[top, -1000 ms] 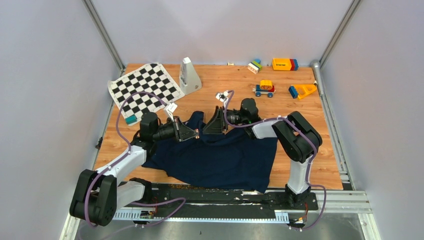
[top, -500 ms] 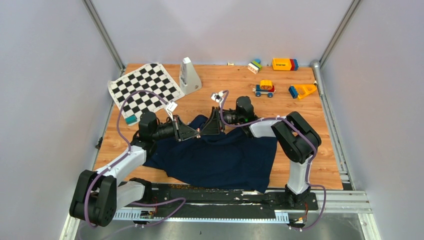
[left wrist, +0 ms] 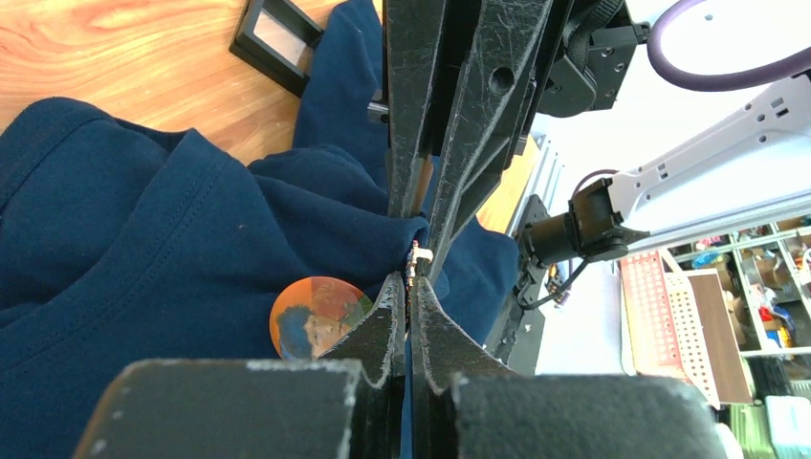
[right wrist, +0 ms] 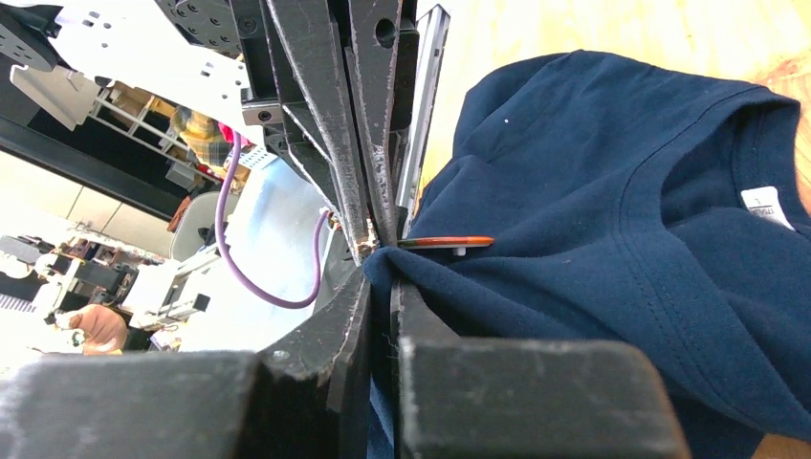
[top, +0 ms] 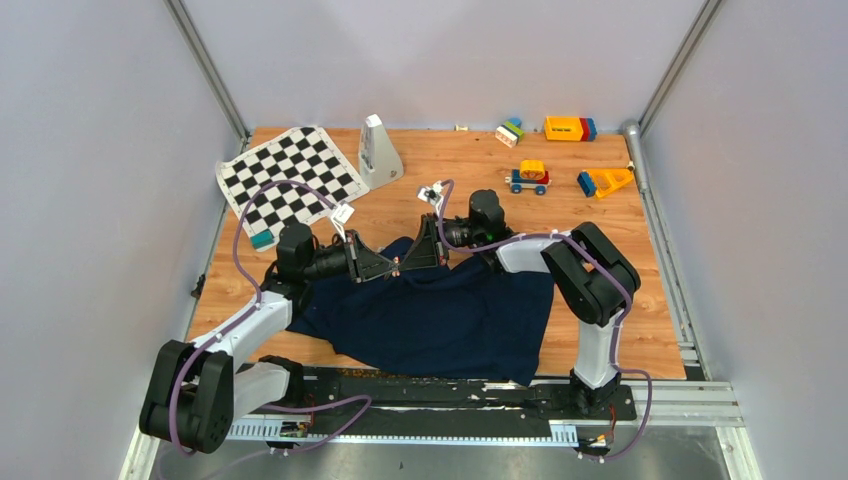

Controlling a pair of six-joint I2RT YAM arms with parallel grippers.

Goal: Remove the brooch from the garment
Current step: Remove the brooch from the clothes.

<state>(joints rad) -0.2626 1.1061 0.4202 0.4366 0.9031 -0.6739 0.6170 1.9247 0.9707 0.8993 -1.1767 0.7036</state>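
The dark navy garment [top: 440, 320] lies spread on the near half of the table, its white tag [right wrist: 765, 206] at the collar. The brooch [left wrist: 320, 316], a round orange picture pin, sits on a raised fold and shows edge-on in the right wrist view [right wrist: 445, 242]. My left gripper [left wrist: 409, 279] is shut on a pinch of cloth right beside the brooch, with a small pale metal bit at its tips. My right gripper [right wrist: 380, 277] faces it tip to tip and is shut on the same fold. From above, both grippers [top: 388, 267] [top: 410, 262] meet at the collar.
A chequered mat [top: 290, 180] and a teal block [top: 262, 239] lie at the back left. A white wedge-shaped object [top: 378, 150] stands behind the arms. A toy car [top: 528, 178] and coloured blocks [top: 570, 128] sit at the back right. Bare wood [top: 640, 320] shows right of the garment.
My right gripper has slid slightly left at the left gripper's tips and closed on the garment fold. The left gripper has stayed shut in place.
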